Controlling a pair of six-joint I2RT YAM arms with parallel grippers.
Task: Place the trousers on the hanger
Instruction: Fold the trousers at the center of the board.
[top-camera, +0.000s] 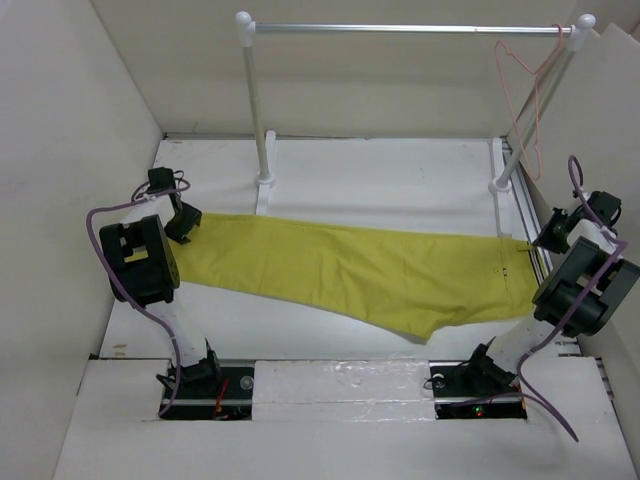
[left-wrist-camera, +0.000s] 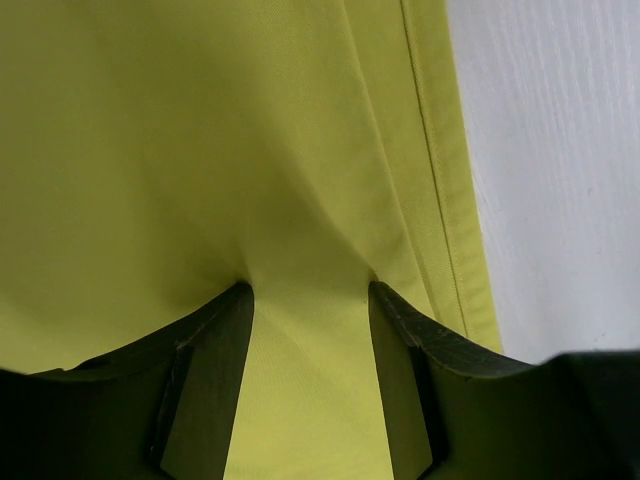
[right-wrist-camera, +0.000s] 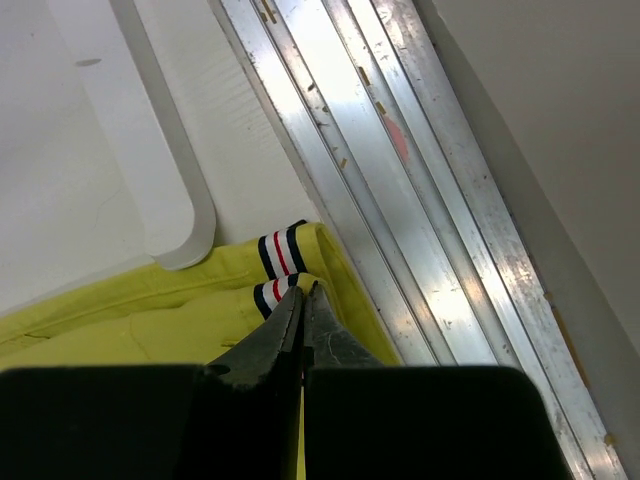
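The yellow trousers (top-camera: 350, 270) lie flat across the table, legs to the left and waistband to the right. My left gripper (top-camera: 185, 225) is at the leg end. In the left wrist view it (left-wrist-camera: 310, 290) stands open, both fingertips pressed down into the cloth (left-wrist-camera: 200, 150), with a ridge of fabric between them. My right gripper (top-camera: 548, 238) is at the waistband corner. The right wrist view shows it (right-wrist-camera: 303, 288) shut on the yellow edge beside the striped trim (right-wrist-camera: 280, 252). The pale pink hanger (top-camera: 520, 90) hangs from the right end of the rail.
A white-posted stand with a silver rail (top-camera: 400, 29) rises at the back of the table. Its right foot (right-wrist-camera: 150, 170) lies close to the waistband. Aluminium tracks (right-wrist-camera: 400, 180) run along the table's right edge, below the wall. White table (left-wrist-camera: 560, 150) shows beside the leg hem.
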